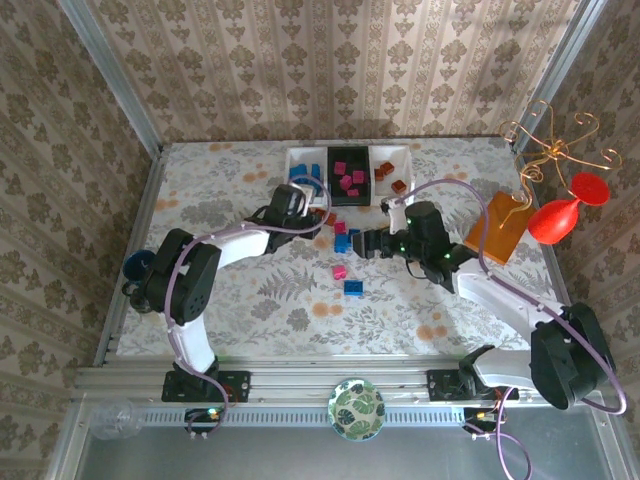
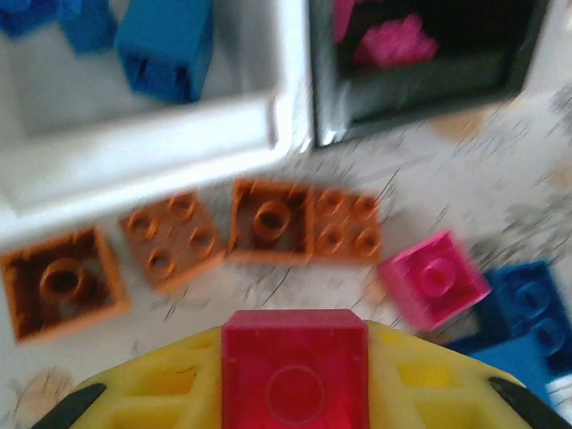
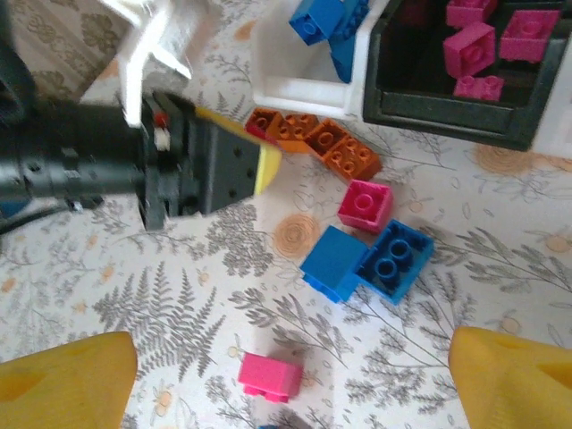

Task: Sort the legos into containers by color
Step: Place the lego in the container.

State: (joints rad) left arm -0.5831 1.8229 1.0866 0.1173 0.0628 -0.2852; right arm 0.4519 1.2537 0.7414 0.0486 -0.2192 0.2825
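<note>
At the far edge of the flowered table (image 1: 250, 300), three trays stand in a row. The left white tray (image 1: 297, 160) holds blue bricks (image 1: 305, 182), the black tray (image 1: 331, 178) between holds magenta bricks (image 1: 350, 180), and the right white tray (image 1: 405, 160) holds brown bricks (image 1: 384, 172). The left gripper (image 1: 303, 213) sits just near of the left white tray. Its wrist view shows its yellow fingers (image 2: 161, 393) closed on a magenta brick (image 2: 295, 371), held above the table. Beyond that brick a row of four brown-orange bricks (image 2: 268, 219) lies on the table, close against the near wall of the left white tray. To the right of the row lie a pink brick (image 2: 433, 277) and, touching it, a blue brick (image 2: 527, 308). The right gripper (image 1: 372, 243) hovers to the right of these loose pieces, its yellow fingers (image 3: 63, 380) spread wide with nothing between them. Its wrist view shows two blue bricks (image 3: 335, 262) side by side, touching. Nearer still lies a lone pink brick (image 3: 270, 375), well apart from the trays, and a single blue brick (image 1: 353, 288) lies nearest of all.
</note>
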